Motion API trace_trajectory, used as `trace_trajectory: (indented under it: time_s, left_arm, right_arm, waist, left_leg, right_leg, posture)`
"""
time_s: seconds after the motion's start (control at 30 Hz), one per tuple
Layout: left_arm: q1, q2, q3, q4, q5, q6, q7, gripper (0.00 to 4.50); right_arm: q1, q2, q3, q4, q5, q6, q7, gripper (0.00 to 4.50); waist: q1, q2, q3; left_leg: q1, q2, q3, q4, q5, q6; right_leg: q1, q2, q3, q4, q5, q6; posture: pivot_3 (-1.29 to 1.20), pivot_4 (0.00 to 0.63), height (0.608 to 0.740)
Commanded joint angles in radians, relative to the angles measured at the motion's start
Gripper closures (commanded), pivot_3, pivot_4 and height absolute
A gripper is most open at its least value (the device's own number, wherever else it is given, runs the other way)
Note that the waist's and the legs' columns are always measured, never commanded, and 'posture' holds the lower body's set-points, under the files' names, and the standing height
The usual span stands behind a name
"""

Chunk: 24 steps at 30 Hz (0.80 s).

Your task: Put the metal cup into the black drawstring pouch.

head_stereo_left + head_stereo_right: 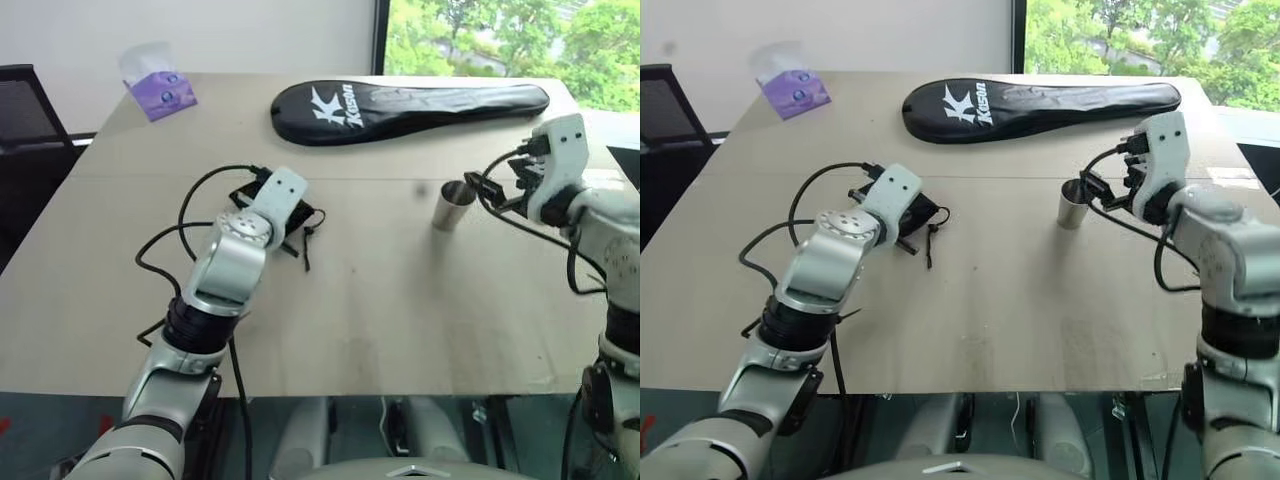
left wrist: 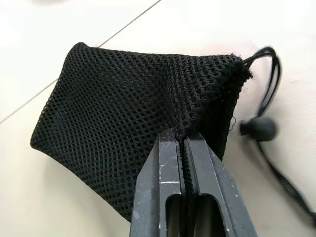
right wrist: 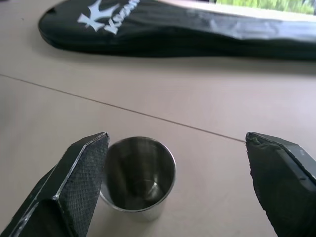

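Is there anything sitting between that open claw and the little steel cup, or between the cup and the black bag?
Nothing visible. The open right gripper is already at the metal cup, and only bare table lies between it and the black drawstring pouch.

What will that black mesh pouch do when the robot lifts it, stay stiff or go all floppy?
Probably floppy: the black mesh pouch already puckers where the left gripper pinches it shut. It looks thin and empty, so likely very light. Its drawstring cord lies loose on the table and would probably dangle.
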Motion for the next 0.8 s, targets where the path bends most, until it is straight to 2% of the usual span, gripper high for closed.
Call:
trace_trajectory:
  time_s: [0.03, 0.1, 0.2, 0.37, 0.43, 0.47, 0.57, 0.67, 0.73, 0.8]
  left_arm:
    - [0.006, -0.002, 0.011, -0.079, 0.009, 0.030, 0.044, 4.45]
    - [0.007, -0.005, 0.012, -0.092, 0.005, 0.039, 0.058, 4.45]
    - [0.007, -0.006, 0.011, -0.112, 0.001, 0.050, 0.068, 4.50]
    - [0.005, 0.032, 0.003, -0.135, -0.040, 0.081, 0.040, 4.50]
    - [-0.013, 0.028, 0.034, -0.129, -0.089, 0.129, 0.006, 4.50]
    - [-0.024, 0.026, 0.051, -0.125, -0.126, 0.158, -0.024, 4.50]
    - [-0.064, 0.005, 0.110, -0.108, -0.248, 0.251, -0.123, 4.50]
    - [-0.082, -0.002, 0.150, -0.052, -0.347, 0.280, -0.175, 4.50]
    - [-0.098, -0.016, 0.195, 0.012, -0.428, 0.280, -0.197, 4.50]
    - [-0.151, -0.066, 0.283, 0.160, -0.555, 0.280, -0.218, 4.50]
  right_arm:
    - [-0.108, -0.052, 0.099, 0.171, -0.022, 0.029, 0.101, 0.00]
    - [-0.147, -0.069, 0.155, 0.260, -0.046, 0.003, 0.152, 0.00]
    - [-0.196, -0.083, 0.234, 0.381, -0.097, -0.061, 0.215, 0.66]
    - [-0.248, -0.095, 0.313, 0.478, -0.158, -0.143, 0.323, 3.02]
    - [-0.240, -0.106, 0.311, 0.460, -0.165, -0.146, 0.347, 4.13]
    - [-0.232, -0.114, 0.297, 0.437, -0.160, -0.139, 0.353, 4.38]
    - [-0.170, -0.149, 0.214, 0.287, -0.108, -0.094, 0.363, 4.45]
    - [-0.053, -0.139, 0.062, 0.062, -0.001, 0.000, 0.346, 4.45]
    - [0.070, -0.102, -0.040, -0.125, 0.057, 0.030, 0.312, 4.45]
    - [0.236, 0.020, -0.186, -0.342, 0.163, 0.050, 0.260, 4.45]
  waist:
    - [-0.002, 0.000, 0.000]
    - [-0.003, 0.000, 0.000]
    - [-0.005, 0.000, 0.000]
    - [-0.005, 0.001, 0.001]
    - [-0.004, 0.001, 0.001]
    - [-0.004, 0.001, 0.000]
    - [-0.001, 0.001, 0.001]
    - [0.004, 0.001, 0.001]
    - [0.002, 0.001, 0.001]
    - [-0.001, 0.000, 0.001]
  left_leg:
    - [0.000, 0.000, 0.000, 0.000, 0.000, 0.000]
    - [0.000, 0.000, 0.000, -0.001, 0.000, 0.000]
    - [0.000, 0.001, 0.000, -0.001, 0.000, 0.000]
    - [0.000, 0.000, 0.001, -0.001, 0.000, 0.000]
    - [0.000, 0.001, 0.000, -0.001, 0.000, 0.000]
    - [0.000, 0.001, 0.000, -0.001, 0.000, 0.000]
    - [0.000, 0.000, 0.000, 0.001, 0.000, 0.000]
    - [-0.003, 0.000, -0.004, 0.001, 0.000, 0.000]
    - [-0.004, 0.001, -0.004, 0.001, 0.000, -0.001]
    - [-0.004, 0.001, -0.004, 0.000, 0.001, -0.003]
  right_leg:
    - [0.000, 0.000, 0.000, 0.000, 0.000, 0.000]
    - [0.000, 0.000, 0.000, 0.000, 0.000, 0.000]
    - [0.000, 0.000, 0.000, 0.000, 0.000, 0.000]
    - [-0.001, 0.000, 0.000, 0.000, 0.000, 0.000]
    - [0.000, 0.000, 0.000, 0.000, 0.000, 0.000]
    - [0.000, 0.000, 0.000, 0.000, 0.000, 0.000]
    - [0.000, 0.000, -0.001, 0.000, 0.000, 0.000]
    - [0.000, 0.000, -0.004, 0.000, 0.000, 0.000]
    - [-0.001, -0.001, -0.004, -0.001, 0.000, 0.000]
    - [-0.001, -0.002, -0.004, -0.002, 0.000, 0.000]
  posture:
    - [0.00, 0.150, 0.740]
    - [0.00, 0.150, 0.740]
    - [0.00, 0.150, 0.740]
    - [0.00, 0.150, 0.740]
    - [0.00, 0.150, 0.740]
    - [0.00, 0.150, 0.740]
    - [0.00, 0.150, 0.740]
    - [0.00, 0.150, 0.740]
    - [0.00, 0.150, 0.740]
    - [0.00, 0.150, 0.740]
